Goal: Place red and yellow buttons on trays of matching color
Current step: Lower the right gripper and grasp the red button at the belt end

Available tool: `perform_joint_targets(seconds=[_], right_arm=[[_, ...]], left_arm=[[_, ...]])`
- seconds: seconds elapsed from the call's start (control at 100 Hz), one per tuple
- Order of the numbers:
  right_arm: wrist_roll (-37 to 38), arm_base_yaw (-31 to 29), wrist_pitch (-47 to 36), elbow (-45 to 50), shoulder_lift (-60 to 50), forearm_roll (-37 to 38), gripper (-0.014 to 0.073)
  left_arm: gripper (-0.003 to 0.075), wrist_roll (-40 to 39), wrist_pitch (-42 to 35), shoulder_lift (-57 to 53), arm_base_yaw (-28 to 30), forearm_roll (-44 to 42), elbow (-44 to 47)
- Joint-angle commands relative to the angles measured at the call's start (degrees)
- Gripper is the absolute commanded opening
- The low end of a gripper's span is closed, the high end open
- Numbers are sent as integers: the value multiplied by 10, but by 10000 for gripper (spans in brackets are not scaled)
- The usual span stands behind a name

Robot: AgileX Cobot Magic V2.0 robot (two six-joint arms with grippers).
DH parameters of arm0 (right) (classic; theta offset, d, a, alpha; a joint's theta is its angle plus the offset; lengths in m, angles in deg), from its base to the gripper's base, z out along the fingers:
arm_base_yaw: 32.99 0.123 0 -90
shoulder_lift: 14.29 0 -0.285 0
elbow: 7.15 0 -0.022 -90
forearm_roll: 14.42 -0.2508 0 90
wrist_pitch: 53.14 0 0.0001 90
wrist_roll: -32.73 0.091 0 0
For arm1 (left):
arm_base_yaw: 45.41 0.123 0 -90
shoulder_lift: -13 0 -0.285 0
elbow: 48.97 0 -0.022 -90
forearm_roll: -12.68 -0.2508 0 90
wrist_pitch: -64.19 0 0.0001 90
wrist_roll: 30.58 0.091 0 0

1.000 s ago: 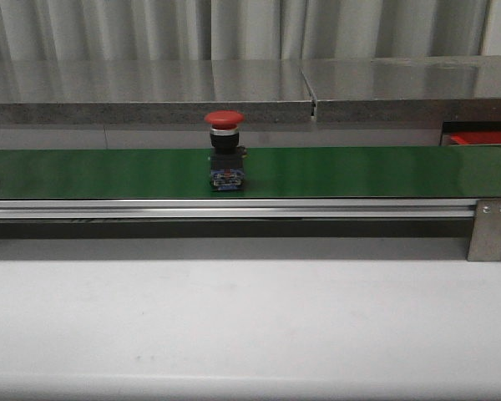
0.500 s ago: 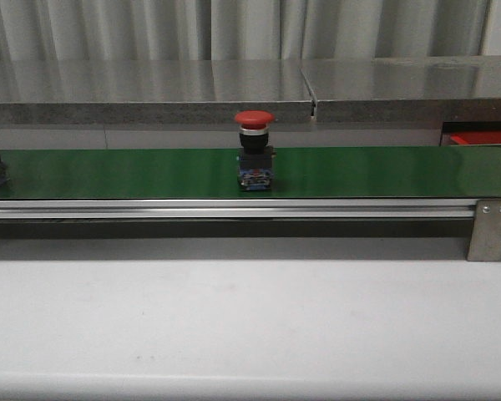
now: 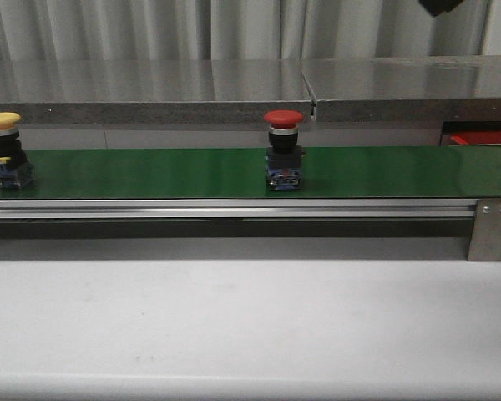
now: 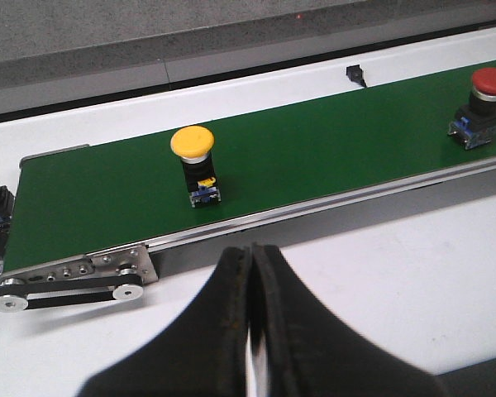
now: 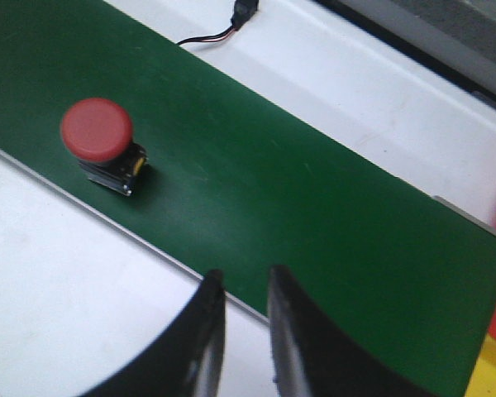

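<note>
Setting: industrial automation test cell or lab. Evidence: a green conveyor belt [image 3: 384, 171] in an aluminium side rail [image 3: 234, 209] with a metal end bracket [image 3: 491, 230] runs across a plain white bench [image 3: 250, 326]. Behind it, a grey stone-like counter [image 3: 150, 83] and grey pleated curtain [image 3: 108, 29]. Industrial push buttons [image 3: 284, 163] ride the belt.

Belt [image 3: 150, 171]: matt green, smooth, looks rubbery. Side rail [image 3: 234, 208] and end bracket [image 3: 490, 230]: brushed bare metal. Red button [image 3: 284, 162] and yellow button [image 3: 5, 151]: glossy plastic caps on black bodies. Table [image 3: 250, 326]: smooth matt white. Gripper fingers [image 4: 231, 331]: matt black, probably plastic.
</note>
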Motion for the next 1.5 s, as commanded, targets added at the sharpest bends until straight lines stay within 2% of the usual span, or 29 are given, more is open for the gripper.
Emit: perform_joint_targets(seconds=[0.0, 0.09, 0.16, 0.34, 0.55, 1.08, 1.18, 1.37, 1.49], right_arm=[[-2, 11, -8, -48, 15, -2, 380], [-2, 20, 9, -79, 48, -5, 525], [-2, 23, 38, -105, 72, -16, 559], [-2, 23, 119, -167, 140, -42, 560], [-2, 23, 177, -219, 193, -53, 560], [-3, 19, 116, -227, 255, -27, 554], [-3, 11, 122, -227, 259, -14, 474], [-3, -2, 127, -227, 260, -12, 167], [-3, -3, 114, -227, 254, -8, 99]], left_arm=[[-20, -6, -38, 1, -6, 12, -15], [-20, -6, -38, 1, -6, 12, -15], [-20, -6, -38, 1, -6, 12, -15], [-20, -6, -38, 1, -6, 12, -15], [-20, -6, -38, 1, -6, 12, -15], [-20, -6, -38, 1, -6, 12, -15], [-20, -6, -38, 1, -6, 12, -15], [-20, -6, -38, 1, -6, 12, -15], [-20, -6, -38, 1, -6, 12, -15]])
